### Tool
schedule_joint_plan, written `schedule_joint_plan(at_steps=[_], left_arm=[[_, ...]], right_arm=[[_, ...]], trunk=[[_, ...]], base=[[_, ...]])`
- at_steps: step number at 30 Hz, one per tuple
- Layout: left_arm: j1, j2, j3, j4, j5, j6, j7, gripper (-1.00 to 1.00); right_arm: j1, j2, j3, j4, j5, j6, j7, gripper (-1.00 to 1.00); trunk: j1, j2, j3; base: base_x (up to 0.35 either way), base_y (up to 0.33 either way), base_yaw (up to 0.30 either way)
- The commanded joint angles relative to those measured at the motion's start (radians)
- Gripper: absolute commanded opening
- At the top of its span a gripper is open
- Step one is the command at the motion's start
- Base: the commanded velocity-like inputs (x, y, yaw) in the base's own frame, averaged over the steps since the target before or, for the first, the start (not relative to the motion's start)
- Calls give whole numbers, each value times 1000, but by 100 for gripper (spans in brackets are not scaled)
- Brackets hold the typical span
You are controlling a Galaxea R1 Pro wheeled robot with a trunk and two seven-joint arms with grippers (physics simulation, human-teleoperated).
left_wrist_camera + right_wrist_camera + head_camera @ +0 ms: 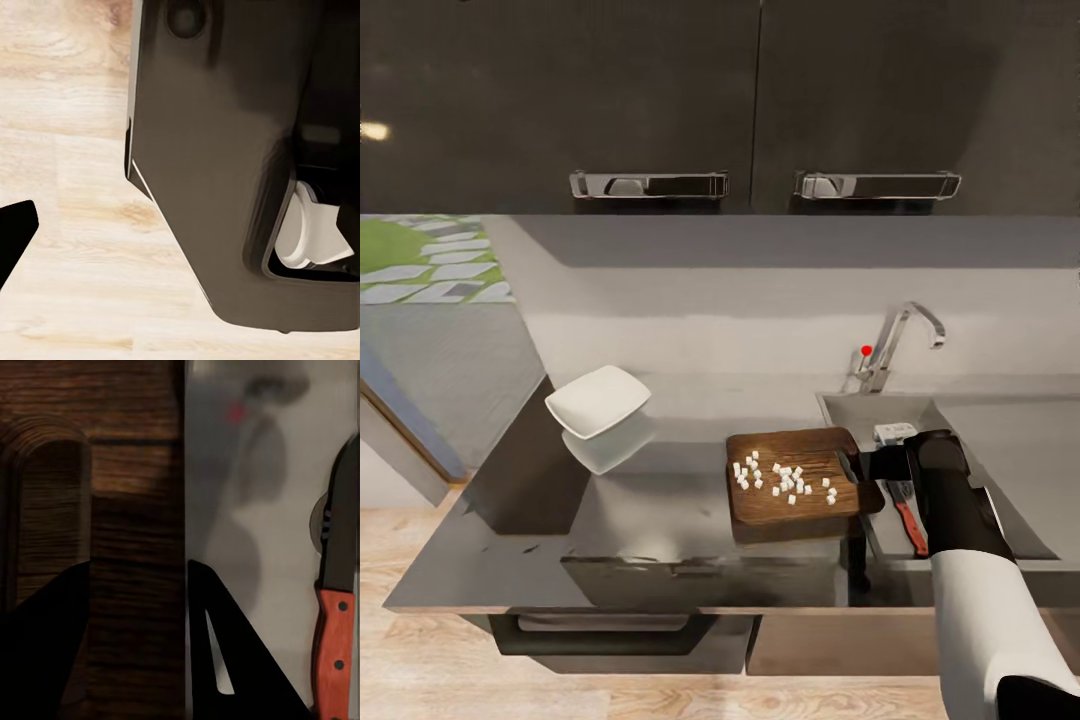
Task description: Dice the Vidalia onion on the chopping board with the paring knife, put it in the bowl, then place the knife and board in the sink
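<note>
The knife (909, 520) already lies in the sink (960, 420) at lower right. The right fingers (131, 645) pinch the board (792, 480) edge at centre, diced onion (785, 480) not yet tipped off it. Further, upper left on the bench (690, 440), the bowl (598, 400) sits empty. Left fingers' state: cannot tell.

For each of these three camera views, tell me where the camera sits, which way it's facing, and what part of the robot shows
Head view: on the robot's head, looking forward and down at the countertop, bowl, chopping board with diced onion, and sink; the right arm reaches in.
Left wrist view: on the left arm, facing the wood floor and the robot's dark body.
Right wrist view: on the right arm, looking along the right gripper astride the board's edge.
Shared: head and right wrist views both show the board and the paring knife in the sink.
</note>
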State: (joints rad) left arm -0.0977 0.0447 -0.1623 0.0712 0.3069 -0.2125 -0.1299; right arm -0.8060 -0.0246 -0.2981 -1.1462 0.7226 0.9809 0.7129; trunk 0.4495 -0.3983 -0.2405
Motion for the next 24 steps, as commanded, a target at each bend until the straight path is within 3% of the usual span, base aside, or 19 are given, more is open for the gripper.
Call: schedule_joint_plan(at_steps=[1,11,18,24], left_arm=[[-2,0,-8,5,11,-7,-6,100],[-2,1,-8,6,11,-7,-7,100],[-2,1,-8,6,11,-7,-7,100],[-2,3,-8,6,11,-7,-7,100]], right_arm=[[-1,0,-1,-1,9,2,10,-100],[-1,0,-1,0,9,2,11,-100],[-1,0,-1,0,9,2,11,-100],[-1,0,-1,0,9,2,11,-100]], trunk=[[1,-2,0],[1,-2,16],[1,-2,27],[1,-2,36]], base=[[0,0,0],[-3,7,0],[-142,240,0],[20,277,0]])
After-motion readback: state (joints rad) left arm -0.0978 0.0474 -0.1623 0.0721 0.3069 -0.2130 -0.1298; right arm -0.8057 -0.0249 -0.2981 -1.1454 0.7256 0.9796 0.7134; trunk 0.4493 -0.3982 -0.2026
